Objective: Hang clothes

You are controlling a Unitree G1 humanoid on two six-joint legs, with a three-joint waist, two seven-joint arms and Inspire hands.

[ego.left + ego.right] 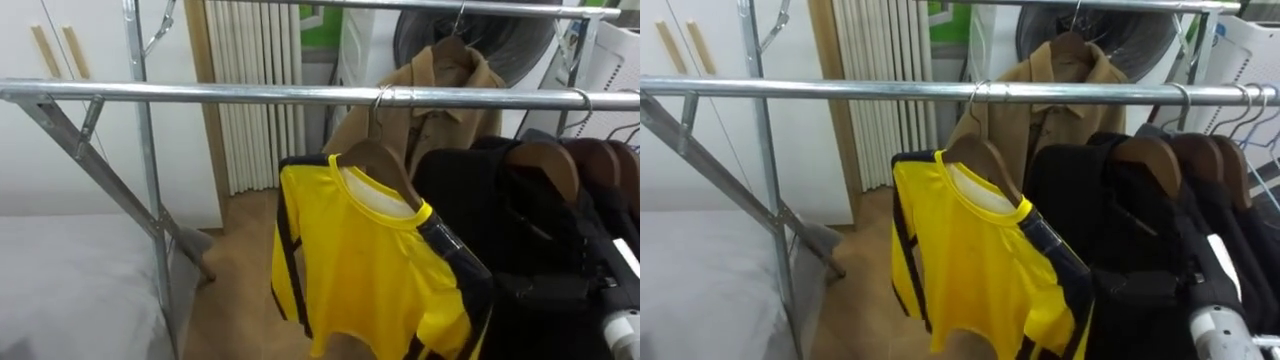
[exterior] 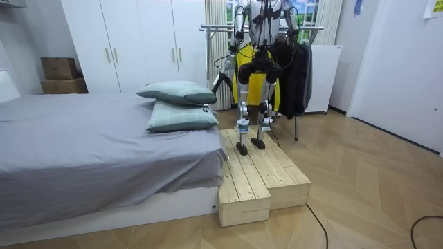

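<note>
1. The yellow shirt (image 1: pixel 370 260) hangs on a wooden hanger (image 1: pixel 380 160), and the hanger's hook is over the front rail (image 1: pixel 200 93).
2. The shirt hangs slantwise to the rail. Its near shoulder and dark-trimmed sleeve press against the black clothes (image 1: pixel 520 230) on my right, which are packed close on their own hangers.
3. Left of the hook, the rail runs open as far as the slanted brace (image 1: pixel 90 165) and the upright post (image 1: pixel 150 170).
4. Under that open stretch there is free space between the shirt's left edge and the post, with wood floor below.
5. Behind the shirt, a brown coat (image 1: pixel 430 100) hangs from the back rail (image 1: pixel 450 6), apart from the shirt.
6. The grey bed (image 1: pixel 70 280) edge lies at the lower left, beside the post.
7. My right hand (image 1: pixel 1212 285) comes in at the lower right, against the black clothes. I cannot tell whether its fingers are open or closed.
8. In the room view I stand on a wooden platform (image 2: pixel 263 173) beside the bed, facing the rack.
</note>
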